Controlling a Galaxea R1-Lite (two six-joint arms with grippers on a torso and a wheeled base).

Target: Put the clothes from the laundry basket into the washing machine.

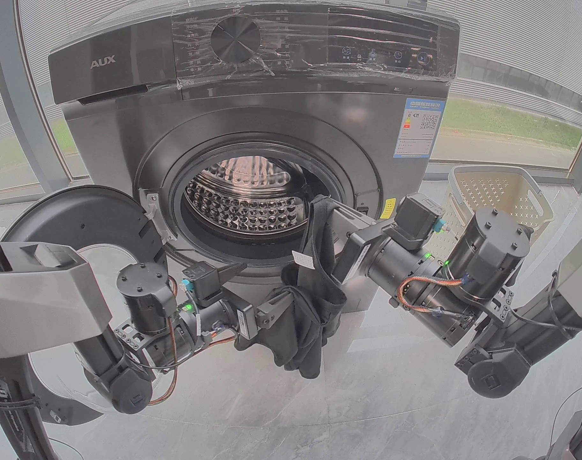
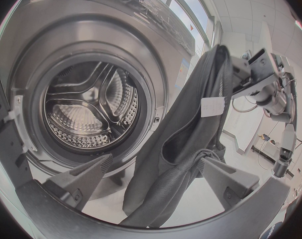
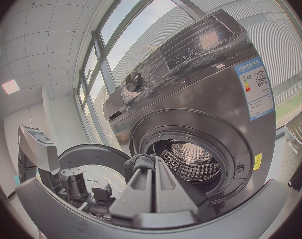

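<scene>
Before the open mouth of the dark grey front-loading washing machine (image 1: pixel 240 116), a limp black fabric garment (image 1: pixel 310 301) hangs between the two arms, off the pale stone floor (image 1: pixel 367 404) and just outside the ribbed steel drum (image 1: pixel 246 199). The right hand (image 3: pixel 154 170) is pinched narrow on the garment's top edge, level with the lower right of the opening, so the bulk dangles free rather than dragging. The left hand (image 2: pixel 154 160) sits lower, fingers spread wide. The lower folds drape against one finger (image 2: pixel 224 176) without being gripped, which I judge to be a prop for gathering the tail before it is fed inward. The round dark door (image 1: pixel 80 218) stands swung wide to the left, out of the path. The cream perforated plastic laundry basket (image 1: pixel 495 190) stands just right of the machine, and dark cloth (image 3: pixel 301 175) hangs by its rim, probably more clothing to load.
</scene>
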